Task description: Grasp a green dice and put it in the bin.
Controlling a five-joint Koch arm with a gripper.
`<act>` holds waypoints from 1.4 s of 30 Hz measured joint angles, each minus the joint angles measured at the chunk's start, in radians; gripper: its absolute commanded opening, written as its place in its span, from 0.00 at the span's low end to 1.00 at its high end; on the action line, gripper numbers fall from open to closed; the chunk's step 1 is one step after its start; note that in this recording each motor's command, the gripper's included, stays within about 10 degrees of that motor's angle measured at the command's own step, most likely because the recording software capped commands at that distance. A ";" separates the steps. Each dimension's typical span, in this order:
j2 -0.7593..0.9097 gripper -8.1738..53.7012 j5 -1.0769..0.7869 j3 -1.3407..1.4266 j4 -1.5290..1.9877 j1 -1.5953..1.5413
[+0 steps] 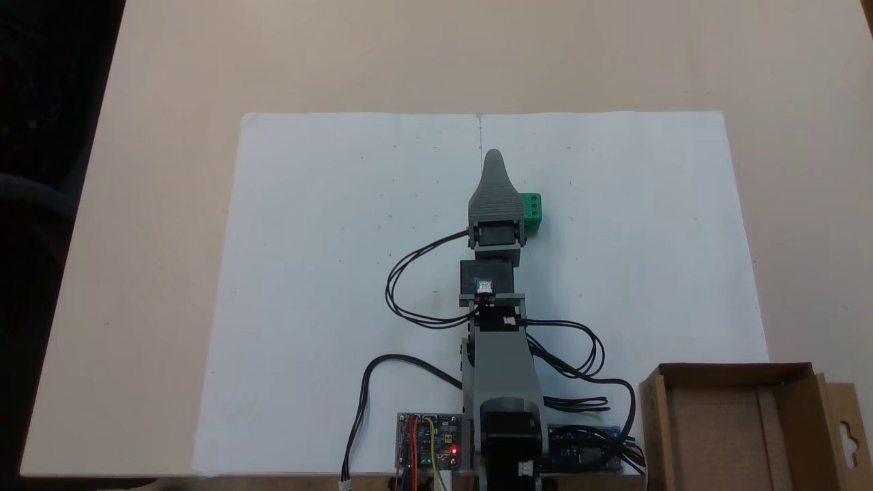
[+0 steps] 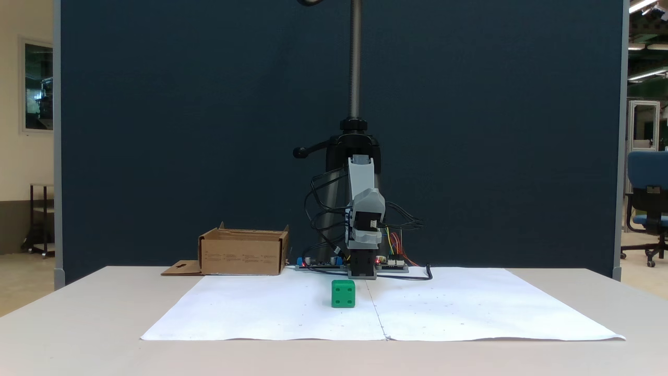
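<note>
The green dice (image 1: 532, 210) sits on the white paper (image 1: 307, 273), its left part covered by the grey gripper (image 1: 493, 158) in this fixed view from above. From the front, the green dice (image 2: 343, 293) rests on the paper just left of the centre fold. The gripper (image 2: 367, 209) hangs well above the table behind it, not touching it. Its jaws lie one over the other, so only a single tapered finger shows. The bin (image 1: 651, 423), a low brown cardboard box, stands at the paper's near right corner. In the front view the bin (image 2: 242, 256) is at the left.
A flap with a keyhole cut-out (image 1: 846, 429) sticks out of the bin's right side. Circuit boards (image 1: 430, 443) and looping black cables (image 1: 409, 286) lie around the arm's base. A dark stand pole (image 2: 355, 62) rises behind the arm.
</note>
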 measured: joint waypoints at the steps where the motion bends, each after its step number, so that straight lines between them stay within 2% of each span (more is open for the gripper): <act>1: -0.002 0.84 0.000 0.000 0.000 0.000; 11: 0.000 0.81 0.000 -0.005 0.006 0.018; 16: -0.002 0.82 0.000 -0.063 0.146 0.097; 26: 0.000 0.85 0.000 -0.397 0.782 0.126; 27: 0.000 0.85 0.000 -0.495 0.920 0.126; 35: 0.000 0.84 0.002 -0.940 1.376 0.054; 42: -0.003 0.84 0.008 -0.996 1.744 -0.011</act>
